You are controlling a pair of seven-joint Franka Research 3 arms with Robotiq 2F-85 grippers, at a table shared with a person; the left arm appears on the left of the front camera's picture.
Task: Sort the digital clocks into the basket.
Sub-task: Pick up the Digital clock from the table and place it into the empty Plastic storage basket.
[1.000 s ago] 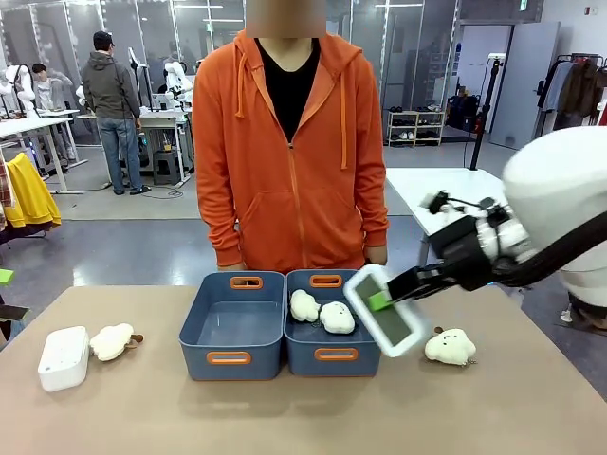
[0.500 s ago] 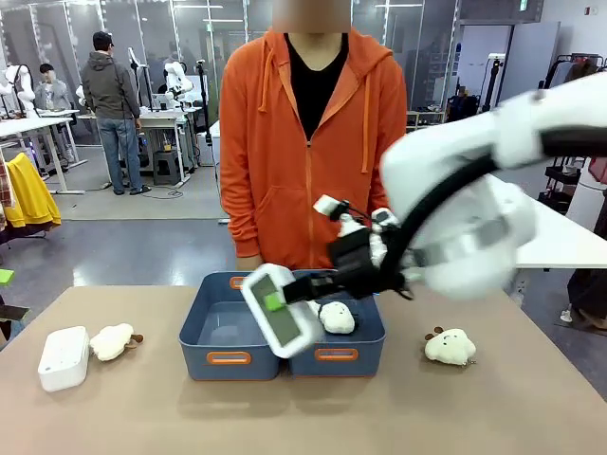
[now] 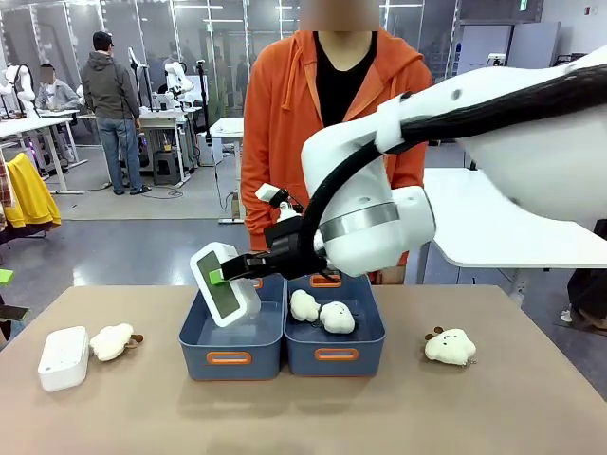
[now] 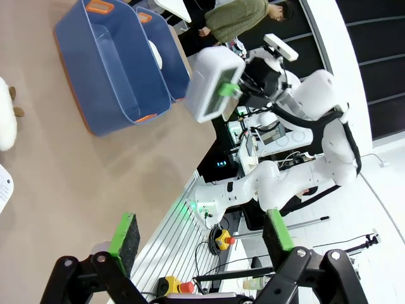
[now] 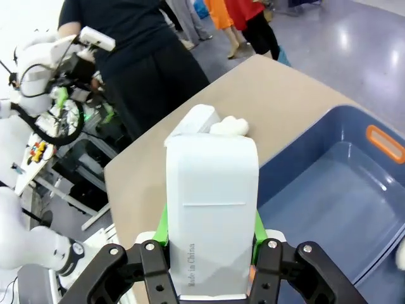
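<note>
At the left end of the counter [image 3: 285, 417] a white digital clock [image 3: 64, 357] lay flat, with a cream plush toy [image 3: 112, 341] just beside it on its right. In the left wrist view the left pincer [image 4: 201, 232] was released, its green pads [image 4: 124, 234] spread wide with nothing between them, well apart from the bins.

Near the middle of the counter two blue-grey bins stood side by side and touching. The left basket [image 3: 202, 327] had nothing lying in it. In the air over it the right pincer [image 3: 220, 278] was clenched on a second digital clock [image 3: 224, 284], which was tilted with its dark screen toward the front camera. Its lower end was down near the basket's rim; I could not tell whether it touched. The right wrist view showed a white side of that clock, clamped between the green pads, over the basket's open inside.

The right basket [image 3: 334, 354] held a pair of plush toys [image 3: 337, 317]. A person in an orange hoodie [image 3: 285, 123] stood behind the bins. Farther right, a lone plush toy [image 3: 449, 346] sat on the counter.
</note>
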